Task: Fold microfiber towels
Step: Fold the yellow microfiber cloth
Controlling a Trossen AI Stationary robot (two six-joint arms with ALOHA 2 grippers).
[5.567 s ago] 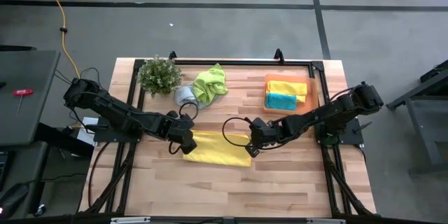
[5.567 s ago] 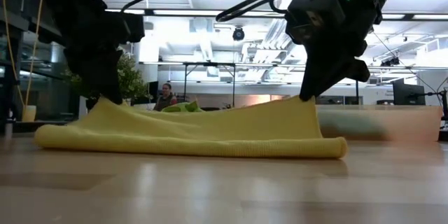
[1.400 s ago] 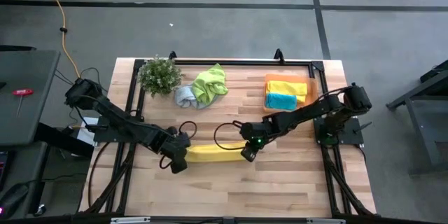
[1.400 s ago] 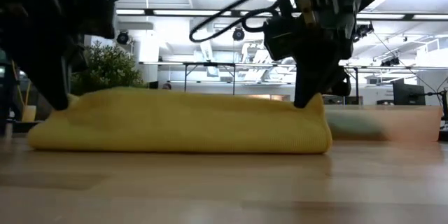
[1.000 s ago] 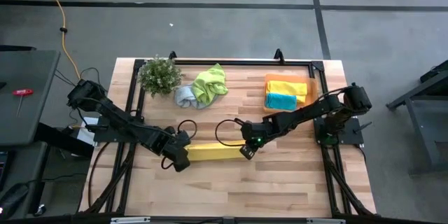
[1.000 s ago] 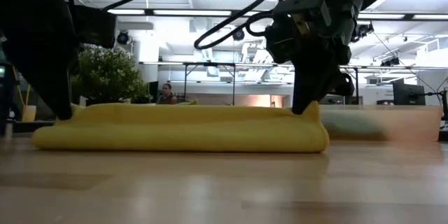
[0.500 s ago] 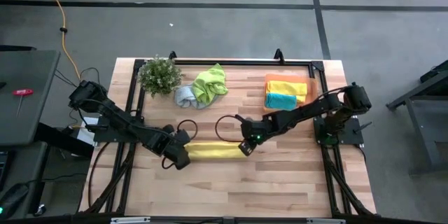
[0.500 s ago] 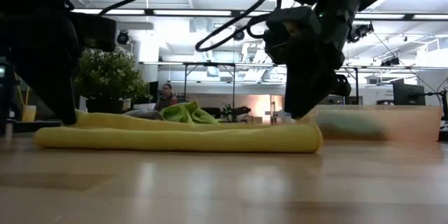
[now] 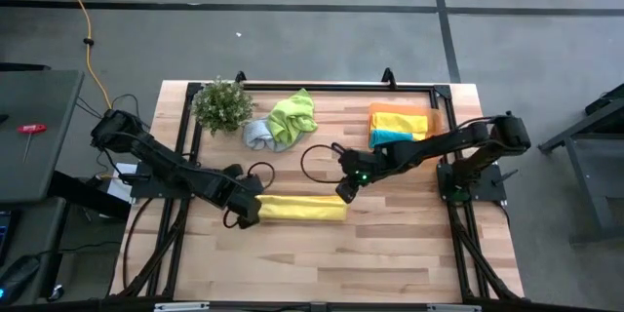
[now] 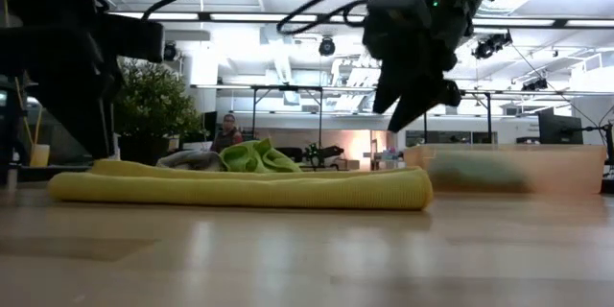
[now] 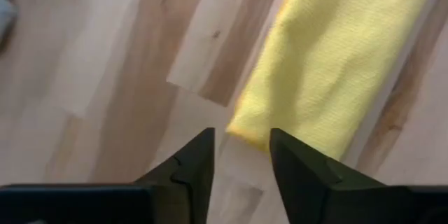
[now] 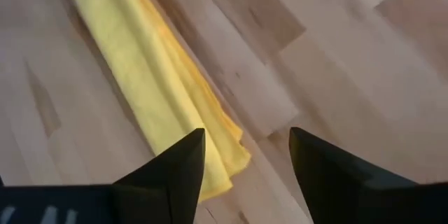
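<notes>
A yellow microfiber towel [image 9: 302,208], folded into a narrow strip, lies flat on the wooden table [image 9: 390,263]. My left gripper [image 11: 239,140] stands open just over the towel's left end, whose corner [image 11: 241,127] shows between the fingertips. My right gripper [image 12: 246,140] is open and hangs above the towel's right end [image 12: 224,164], clear of it in the low view [image 10: 403,106]. A lime green towel [image 9: 292,115] and a grey-blue one [image 9: 256,135] lie crumpled at the back. Folded yellow and teal towels [image 9: 398,129] sit on the orange tray [image 9: 434,122].
A small leafy plant [image 9: 222,104] stands at the far left corner. A black frame rail [image 9: 322,86] runs along the table's far edge. Bare wood stretches between the yellow towel and the near edge.
My right gripper has come off the towel's right end and has risen toward the far edge. The towel, bulging a second ago, has sunk and lies flatter as a narrow strip, in the same place on the table.
</notes>
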